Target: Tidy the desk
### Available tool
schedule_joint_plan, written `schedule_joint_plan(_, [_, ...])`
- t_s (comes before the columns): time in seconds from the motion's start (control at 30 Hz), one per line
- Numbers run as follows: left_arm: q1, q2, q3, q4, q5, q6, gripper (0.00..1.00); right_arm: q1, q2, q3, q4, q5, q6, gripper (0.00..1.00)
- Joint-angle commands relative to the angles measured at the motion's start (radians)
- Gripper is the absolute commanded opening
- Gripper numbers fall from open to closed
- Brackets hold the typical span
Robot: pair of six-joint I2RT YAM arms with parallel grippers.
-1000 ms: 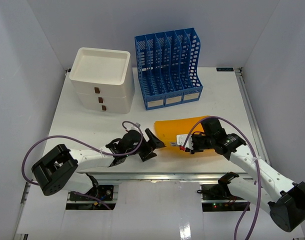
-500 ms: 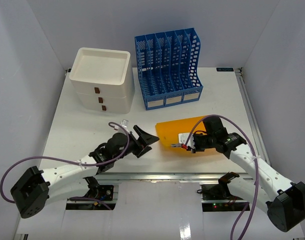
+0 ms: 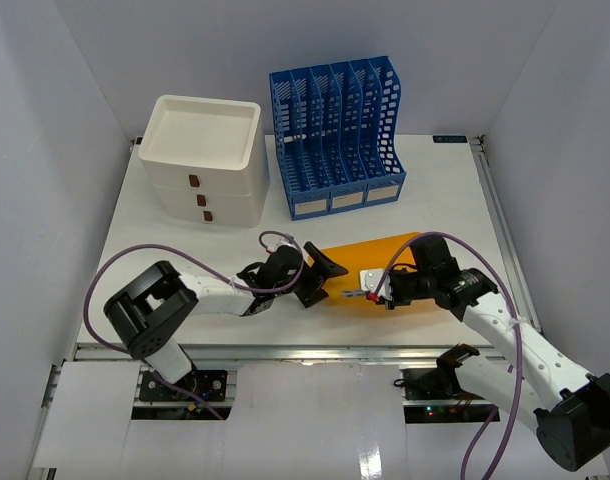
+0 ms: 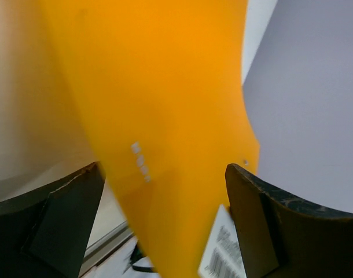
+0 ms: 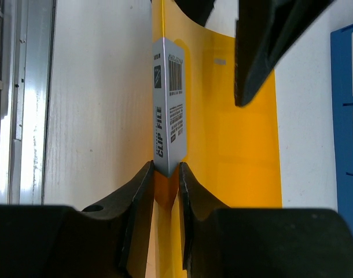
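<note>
Orange clip file [image 3: 380, 262] held up low centre of the top view off the desk [image 3: 445, 200], the big white top filling the middle of the frame. Just below the blue file rack [image 3: 335, 130] and well right of the white drawer unit [image 3: 203, 160]. Nipped by the right gripper [image 5: 165, 168] on its near edge, clamped narrow right over the white barcode label [image 5: 169, 104]. So just a thin lip of plastic held there. Left gripper [image 3: 320, 278] spread wide at the file's left end, straddling the sheet with nothing held. Can't tell from the wrist view about any actual contact.

Mostly worried about that tiny pinch. Looks curved in the left wrist view, so probably floppy plastic, likely to bend, twist or slide out of such a small bite during any lift toward the rack. Could also crease or peel the label, being squeezed along with the edge. Other risk: closing the left jaws off-centre and shoving the file sideways against the right grip, or scraping a fingertip on the desk. Both arms crowded together low centre too, so easy to knock fingers together. Would go slow and get a second hold before lifting higher
</note>
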Motion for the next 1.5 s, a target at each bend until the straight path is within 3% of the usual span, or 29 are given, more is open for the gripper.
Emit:
schedule_joint_plan(0.0, [0.007, 0.054, 0.067, 0.095, 0.049, -0.042, 0.79, 0.000, -0.017, 0.006, -0.019, -0.068, 0.009, 0.17])
schedule_joint_plan(0.07, [0.012, 0.071, 0.067, 0.144, 0.075, -0.062, 0.63, 0.001, -0.018, 0.010, -0.019, -0.066, 0.007, 0.17])
schedule_joint_plan(0.2, [0.016, 0.107, 0.047, 0.247, 0.126, -0.096, 0.17, 0.000, -0.023, 0.007, -0.008, -0.028, -0.002, 0.17])
schedule_joint_plan(0.33, [0.015, 0.100, 0.030, 0.307, 0.155, -0.136, 0.01, 0.001, -0.030, -0.004, 0.001, 0.004, -0.007, 0.18])
schedule_joint_plan(0.5, [0.015, 0.064, 0.018, 0.377, 0.182, -0.197, 0.00, 0.000, -0.049, -0.022, 0.015, 0.030, -0.002, 0.25])
schedule_joint_plan(0.83, [-0.016, -0.089, 0.037, 0.273, 0.073, -0.312, 0.00, 0.000, -0.098, -0.058, 0.088, 0.065, 0.014, 0.72])
schedule_joint_plan(1.13, [-0.053, -0.089, 0.121, 0.173, 0.003, -0.348, 0.00, 0.017, -0.122, -0.091, 0.282, 0.209, 0.120, 0.91])
schedule_joint_plan(1.3, [-0.060, -0.083, 0.217, 0.068, -0.038, -0.317, 0.00, 0.032, -0.174, -0.095, 0.310, 0.311, 0.115, 0.91])
schedule_joint_plan(1.47, [-0.059, -0.077, 0.262, -0.027, -0.080, -0.277, 0.00, 0.032, -0.175, -0.059, 0.257, 0.321, 0.077, 0.62])
